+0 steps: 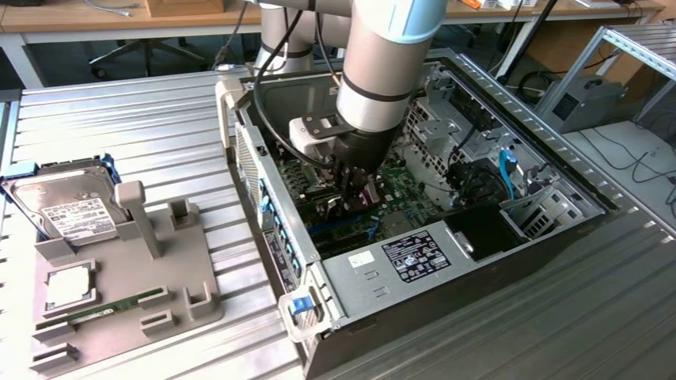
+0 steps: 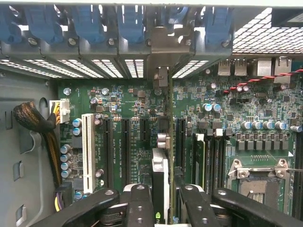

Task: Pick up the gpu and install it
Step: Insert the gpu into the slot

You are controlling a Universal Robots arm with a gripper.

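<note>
Clamping gpu (image 2: 160,168) edge-on, claw (image 2: 164,204) above motherboard (image 2: 118,101)

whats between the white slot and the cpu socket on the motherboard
Wrist view: from the white slot, black expansion slots, the gpu edge-on in the gripper, then memory slots before the cpu socket.

1. A motherboard (image 2: 118,94) lies right under the gripper (image 2: 163,191).
2. A white slot (image 2: 87,146) is close beside it.
3. A hard drive (image 1: 66,207) and a grey tray (image 1: 195,273) sit far from it, outside the case (image 1: 359,293).
</note>
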